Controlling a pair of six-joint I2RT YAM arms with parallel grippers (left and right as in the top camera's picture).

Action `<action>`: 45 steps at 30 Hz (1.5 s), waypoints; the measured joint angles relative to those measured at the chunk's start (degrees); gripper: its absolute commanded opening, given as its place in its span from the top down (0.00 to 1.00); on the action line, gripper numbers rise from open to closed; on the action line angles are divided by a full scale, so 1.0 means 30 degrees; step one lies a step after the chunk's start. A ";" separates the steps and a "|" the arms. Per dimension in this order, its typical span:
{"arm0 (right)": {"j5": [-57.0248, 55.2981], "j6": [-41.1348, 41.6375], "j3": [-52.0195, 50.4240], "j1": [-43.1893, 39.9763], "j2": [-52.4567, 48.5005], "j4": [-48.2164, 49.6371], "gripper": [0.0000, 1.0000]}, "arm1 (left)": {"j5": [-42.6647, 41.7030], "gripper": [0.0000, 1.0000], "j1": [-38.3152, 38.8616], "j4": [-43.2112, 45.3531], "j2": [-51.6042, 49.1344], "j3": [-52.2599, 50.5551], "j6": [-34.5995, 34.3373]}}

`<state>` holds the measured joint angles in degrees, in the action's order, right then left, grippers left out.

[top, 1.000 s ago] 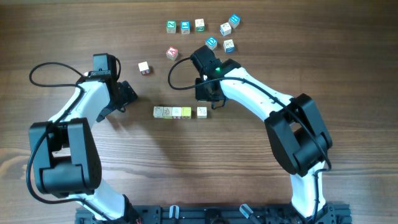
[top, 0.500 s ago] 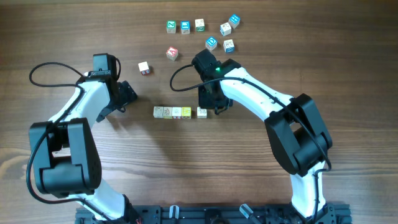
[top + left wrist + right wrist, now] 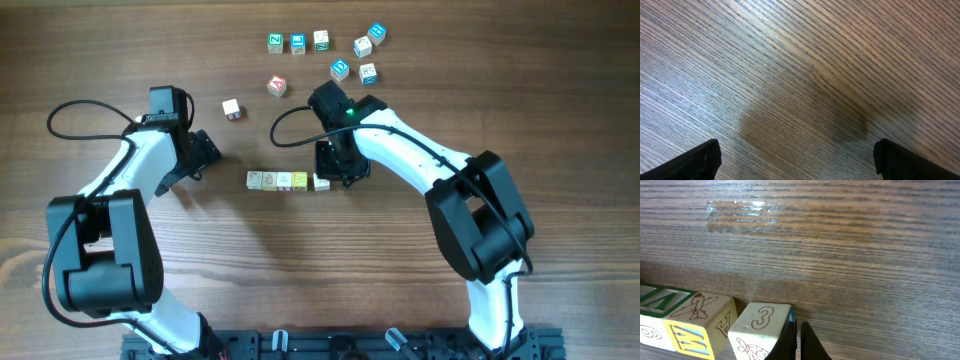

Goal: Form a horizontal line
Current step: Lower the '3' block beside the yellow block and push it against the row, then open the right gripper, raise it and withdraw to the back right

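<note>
The horizontal line [image 3: 277, 180] is a row of small cream cubes, one yellow-faced, at the table's middle. A cream cube marked "3" [image 3: 321, 182] sits at its right end, slightly turned, close against the neighbouring cube. In the right wrist view the "3" cube [image 3: 762, 325] stands beside the airplane cube [image 3: 705, 314]. My right gripper [image 3: 336, 170] is shut, its fingertips [image 3: 790, 342] pressed against the "3" cube's right side, holding nothing. My left gripper [image 3: 205, 150] is open and empty over bare wood [image 3: 802, 165], left of the row.
Several blue- and green-faced cubes [image 3: 298, 43] lie scattered at the far side of the table. Two red-marked white cubes [image 3: 277, 86] [image 3: 231, 108] lie between them and the row. A black cable [image 3: 285, 125] loops by the right wrist.
My right gripper has moved toward the near side of the table, and the "3" cube has slid left, closing its gap to the row. The left arm has not moved.
</note>
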<state>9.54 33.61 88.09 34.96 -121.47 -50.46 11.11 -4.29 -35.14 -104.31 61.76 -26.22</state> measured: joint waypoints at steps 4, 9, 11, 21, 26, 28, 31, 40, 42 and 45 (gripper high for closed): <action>-0.0525 0.0007 0.0000 0.0175 0.0000 -0.0780 0.94 | 0.0000 0.00 0.0000 0.0000 0.0000 0.0000 0.0000; -0.0976 0.0080 0.0000 0.0240 0.0000 -0.0838 0.93 | 0.0000 0.00 0.0000 0.0000 0.0000 0.0000 0.0000; -0.0663 0.0080 0.0000 0.0408 0.0000 -0.0831 0.93 | 0.0000 0.00 0.0000 0.0000 0.0000 0.0000 0.0000; 0.0627 0.0153 0.0000 0.0554 0.0000 -0.0750 0.95 | 0.0000 0.00 0.0000 0.0000 0.0000 0.0000 0.0000; 0.0692 0.0481 0.0000 0.0554 0.0000 -0.0605 0.96 | 0.0000 0.00 0.0000 0.0000 0.0000 0.0000 0.0000; 0.0692 0.0801 0.0000 0.0554 0.0000 -0.0583 0.96 | 0.0000 0.00 0.0000 0.0000 0.0000 0.0000 0.0000; 0.0882 0.0962 0.0000 0.0554 0.0000 -0.0262 0.96 | 0.0000 0.00 0.0000 0.0000 0.0000 0.0000 0.0000; 0.0780 0.1086 0.0000 0.0554 0.0000 -0.0073 0.95 | 0.0000 0.00 0.0000 0.0000 0.0000 0.0000 0.0000; 0.0138 0.1093 0.0000 0.0554 0.0000 -0.0240 0.94 | 0.0000 0.00 0.0000 0.0000 0.0000 0.0000 0.0000; -0.0546 0.1086 0.0000 0.0554 0.0000 -0.0255 0.94 | 0.0000 0.00 0.0000 0.0000 0.0000 0.0000 0.0000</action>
<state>7.90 36.86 88.09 36.62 -121.47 -51.22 11.11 -4.29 -35.14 -104.31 61.76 -26.22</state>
